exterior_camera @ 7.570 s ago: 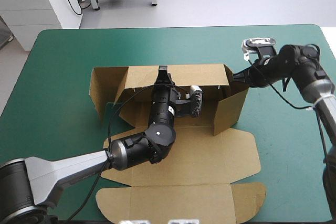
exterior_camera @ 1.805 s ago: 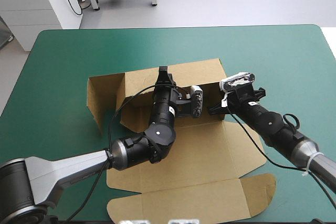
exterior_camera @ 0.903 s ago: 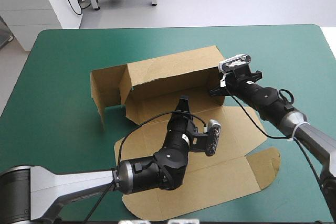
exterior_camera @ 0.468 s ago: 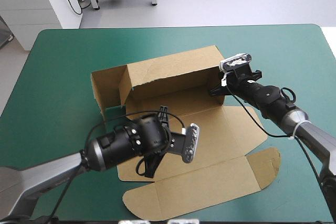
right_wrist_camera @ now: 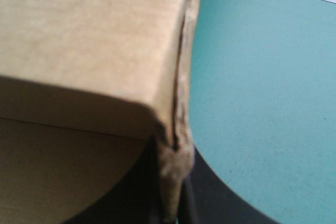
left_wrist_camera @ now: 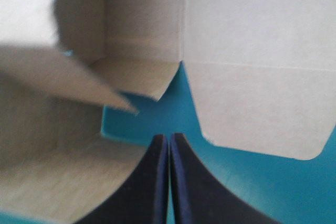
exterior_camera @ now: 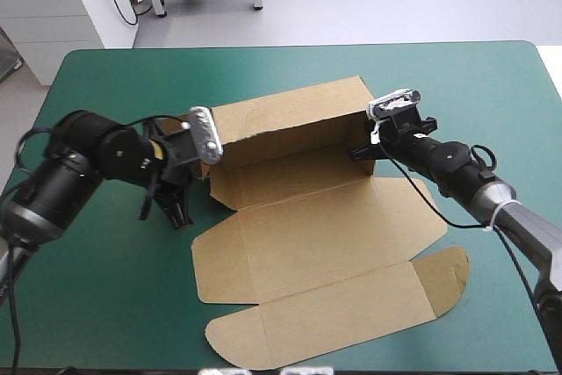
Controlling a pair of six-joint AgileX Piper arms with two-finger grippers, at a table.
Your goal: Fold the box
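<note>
Box [exterior_camera: 307,243] sits mid surface [exterior_camera: 492,94], back wall up, left end flaps half raised, lid & front flaps flat toward near edge. We see right fingers [right_wrist_camera: 210,198] pinched on its right end wall; left fingers [left_wrist_camera: 194,192] closed together, empty, by left flaps. Open surface at far side & both ends.

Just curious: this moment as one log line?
brown cardboard box: rear wall raised | right gripper: shut on its end | left gripper: shut, empty

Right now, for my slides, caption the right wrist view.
Right gripper, jaws shut on an end wall of the brown box, teal-green cover alongside.
</note>
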